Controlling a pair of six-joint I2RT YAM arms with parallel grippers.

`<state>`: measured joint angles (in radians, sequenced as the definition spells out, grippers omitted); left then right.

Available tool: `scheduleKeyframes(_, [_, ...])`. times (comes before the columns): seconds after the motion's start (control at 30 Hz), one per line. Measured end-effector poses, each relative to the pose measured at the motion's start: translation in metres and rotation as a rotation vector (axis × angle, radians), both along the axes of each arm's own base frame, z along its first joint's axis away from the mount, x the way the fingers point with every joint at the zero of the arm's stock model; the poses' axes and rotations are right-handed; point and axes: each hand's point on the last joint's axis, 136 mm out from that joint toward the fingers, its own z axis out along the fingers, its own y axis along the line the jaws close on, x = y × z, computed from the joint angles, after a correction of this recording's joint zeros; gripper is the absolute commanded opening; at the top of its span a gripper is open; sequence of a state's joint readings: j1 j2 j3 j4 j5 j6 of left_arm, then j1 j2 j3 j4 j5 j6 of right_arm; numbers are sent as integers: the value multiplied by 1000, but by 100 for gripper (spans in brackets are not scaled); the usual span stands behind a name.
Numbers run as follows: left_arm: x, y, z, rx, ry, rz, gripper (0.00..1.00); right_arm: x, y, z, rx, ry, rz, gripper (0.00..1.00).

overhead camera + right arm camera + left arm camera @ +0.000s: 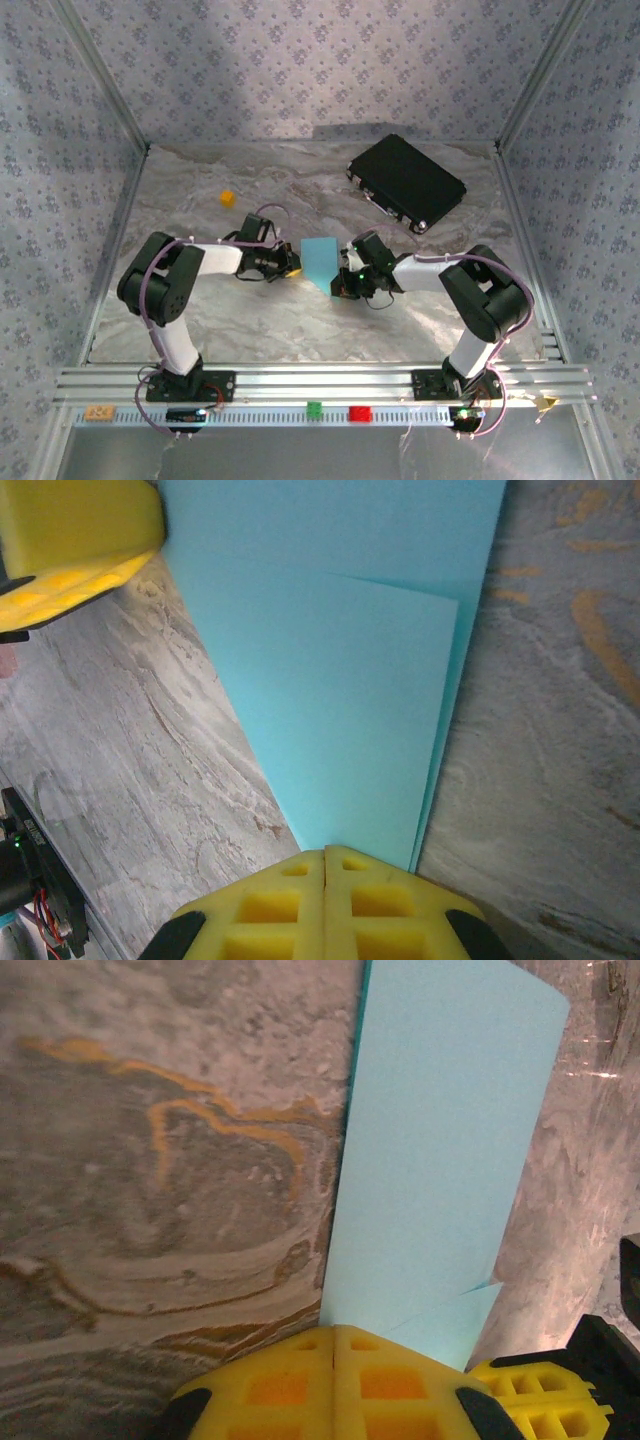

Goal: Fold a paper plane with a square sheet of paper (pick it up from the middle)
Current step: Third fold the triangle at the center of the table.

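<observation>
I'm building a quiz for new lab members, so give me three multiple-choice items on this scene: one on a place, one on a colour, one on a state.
1. Where on the table does the black case lie?
A. far right
B. near left
C. dead centre

2. What colour is the paper?
A. white
B. light blue
C. red

3. How do the left tool and right tool stand?
A. both open
B. only the left shut
C. both shut on the paper

Key:
1 A, the top view shows it by the far right corner.
2 B, it is light blue in every view.
3 C, each wrist view shows its tool shut with its tips on the paper.
</observation>
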<state>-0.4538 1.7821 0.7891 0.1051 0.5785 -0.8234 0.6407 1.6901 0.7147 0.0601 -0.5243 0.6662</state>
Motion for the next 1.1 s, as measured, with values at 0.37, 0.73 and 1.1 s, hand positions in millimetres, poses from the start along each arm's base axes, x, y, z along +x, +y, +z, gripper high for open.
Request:
scheduleKeyframes(0.37, [5, 16, 12, 47, -46, 59, 0, -4, -2, 1, 7, 6, 8, 0])
scheduleKeyframes(0.73, [-9, 10, 63, 53, -189, 27, 8, -11, -6, 6, -17, -6, 42, 3])
scheduleKeyframes(1.1, [-23, 30, 97, 107, -359, 61, 28, 6, -4, 35, -38, -141, 15, 20])
